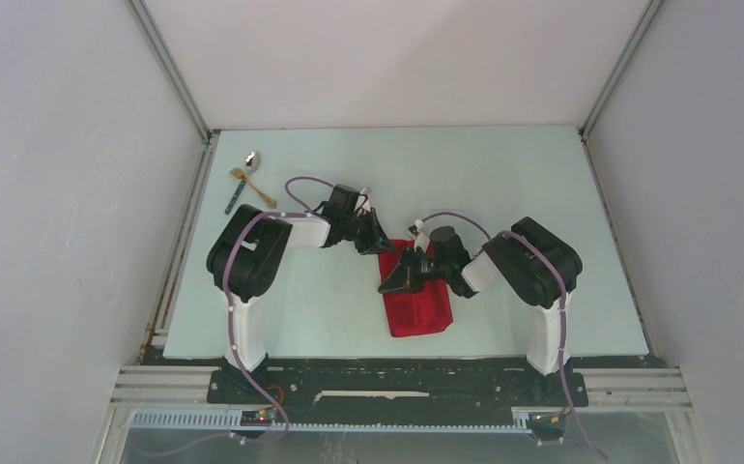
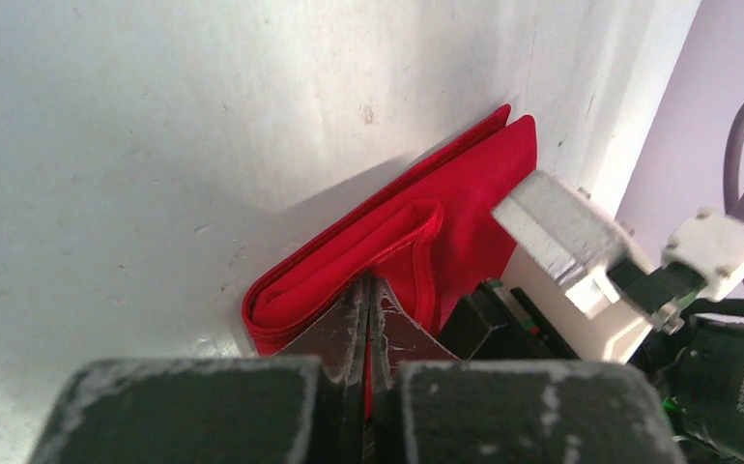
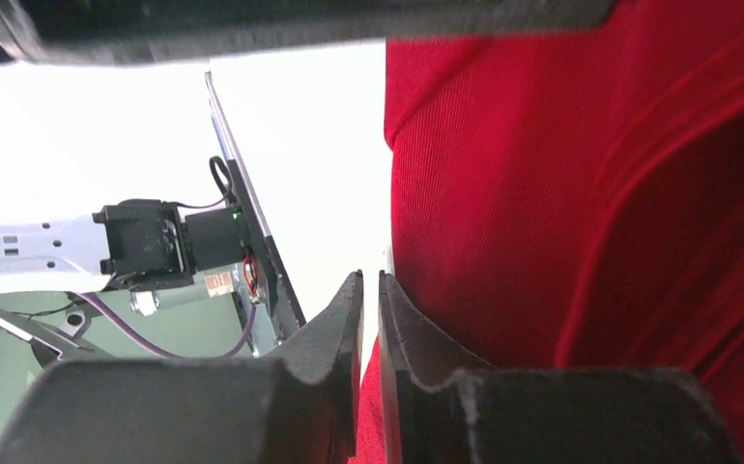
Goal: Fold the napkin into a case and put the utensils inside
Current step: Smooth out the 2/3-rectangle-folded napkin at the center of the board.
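Napkin [image 1: 421,307] sits mid-surface [image 1: 542,242], just past the arm bases, slightly right of centre. It's folded down to a narrow red packet. Long axis runs near-to-far, far end leaning a little left. Left wrist view shows stacked layers and a hemmed edge; can't tell if there's a usable pocket mouth.

Both arms are on its far-left part, close together.
- Right arm's fingers [image 3: 349,324]: almost pressed together, thin slit between them, red cloth showing low in that slit. Reads as a press along the napkin's left edge.
- Left arm's fingers [image 2: 357,324]: pressed tight with a sliver of red between them, pinching the cloth at its far end, just beyond the right arm's fingers.

Utensils [image 1: 244,184] lie at the far-left of the surface, well apart from the napkin, nothing touching them. Teal-handled spoon is farthest, gold fork [image 1: 252,189] lies crosswise. Too small in the top view for finer detail.

Relation that matters: the utensils lie far and left of the packet, on the left arm's side. So the left arm is nearer for the pick, and the right arm is better placed to hold the packet.

Judgement: folding mostly done, loading not started. Utensil axes don't match the packet's axis, so each likely needs turning before it slides in.
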### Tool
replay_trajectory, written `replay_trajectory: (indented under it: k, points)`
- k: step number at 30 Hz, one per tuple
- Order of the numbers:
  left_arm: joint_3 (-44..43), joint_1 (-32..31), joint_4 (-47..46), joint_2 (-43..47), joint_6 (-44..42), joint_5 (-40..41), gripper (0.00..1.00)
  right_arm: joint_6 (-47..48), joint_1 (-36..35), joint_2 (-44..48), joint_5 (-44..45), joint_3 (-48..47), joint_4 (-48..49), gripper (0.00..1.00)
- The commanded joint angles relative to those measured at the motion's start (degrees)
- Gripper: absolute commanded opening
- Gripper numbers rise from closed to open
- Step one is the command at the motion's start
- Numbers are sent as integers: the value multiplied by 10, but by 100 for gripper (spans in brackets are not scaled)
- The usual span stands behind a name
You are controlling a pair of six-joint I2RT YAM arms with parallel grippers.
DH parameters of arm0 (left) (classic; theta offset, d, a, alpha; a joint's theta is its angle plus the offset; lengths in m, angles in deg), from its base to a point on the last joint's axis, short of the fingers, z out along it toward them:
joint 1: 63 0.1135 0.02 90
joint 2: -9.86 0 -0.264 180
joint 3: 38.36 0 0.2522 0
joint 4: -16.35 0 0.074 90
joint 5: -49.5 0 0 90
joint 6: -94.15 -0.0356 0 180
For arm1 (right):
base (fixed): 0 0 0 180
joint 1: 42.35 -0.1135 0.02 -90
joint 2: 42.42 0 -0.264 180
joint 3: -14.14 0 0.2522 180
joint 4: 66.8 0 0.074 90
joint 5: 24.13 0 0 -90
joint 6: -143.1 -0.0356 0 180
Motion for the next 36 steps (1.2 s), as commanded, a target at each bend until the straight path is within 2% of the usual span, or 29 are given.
replay_trajectory:
  k: [1, 17, 21, 23, 25, 27, 30, 33, 36]
  points:
    - [19, 3, 42, -24, -15, 50, 0, -9, -28, 15, 7, 40, 14, 18]
    - [16, 7, 42, -30, -18, 43, 0, -63, -123, 85, 53, 190, 103, 18]
    - [14, 7, 43, -28, -20, 41, 0, -39, -175, 143, 91, 190, 21, 20]
    - [11, 7, 46, -27, -21, 40, 0, -14, -185, 197, 99, 186, -50, 22]
    - [8, 7, 50, -22, -24, 34, 0, 25, -180, 275, 114, 175, -165, 25]
    - [6, 6, 60, -10, -33, 29, 2, 77, -163, 376, 155, 149, -317, 34]
    - [2, 5, 83, 15, -53, 31, 15, 140, -94, 509, 206, 118, -484, 52]
    - [-7, 5, 106, 46, -65, 24, 33, 174, 79, 566, 178, 115, -569, 63]
    - [-18, 5, 130, 82, -66, 14, 45, 201, 217, 529, 91, 114, -576, 69]
